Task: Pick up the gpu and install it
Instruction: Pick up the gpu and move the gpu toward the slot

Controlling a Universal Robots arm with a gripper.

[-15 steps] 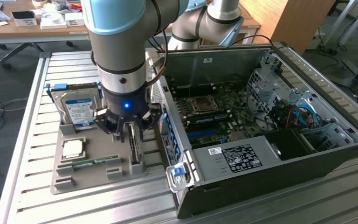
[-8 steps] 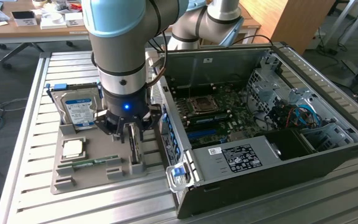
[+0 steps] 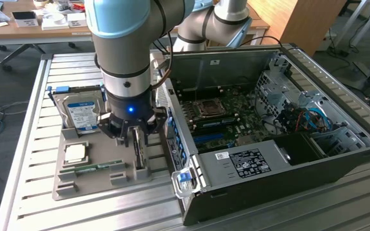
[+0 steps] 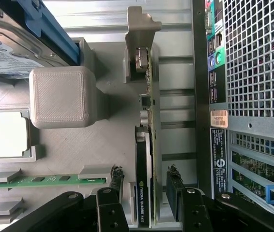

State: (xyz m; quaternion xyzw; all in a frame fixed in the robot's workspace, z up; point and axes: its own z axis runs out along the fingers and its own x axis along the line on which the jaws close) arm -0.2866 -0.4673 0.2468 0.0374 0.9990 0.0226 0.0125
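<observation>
Slatted metal table (image 3: 24,192), one grey parts tray (image 3: 69,187) beside one open computer case (image 3: 288,159) on the exterior view's right. Tray holds four items: one hard drive (image 3: 81,115), one processor (image 3: 75,153), one memory stick (image 3: 98,167), and one gpu (image 4: 142,193) standing on edge in its slot nearest the case. Gripper (image 4: 145,171) low over the gpu, its two fingers (image 4: 115,181) spread, one on each face of the card, seemingly with a sliver of gap on each side.
</observation>
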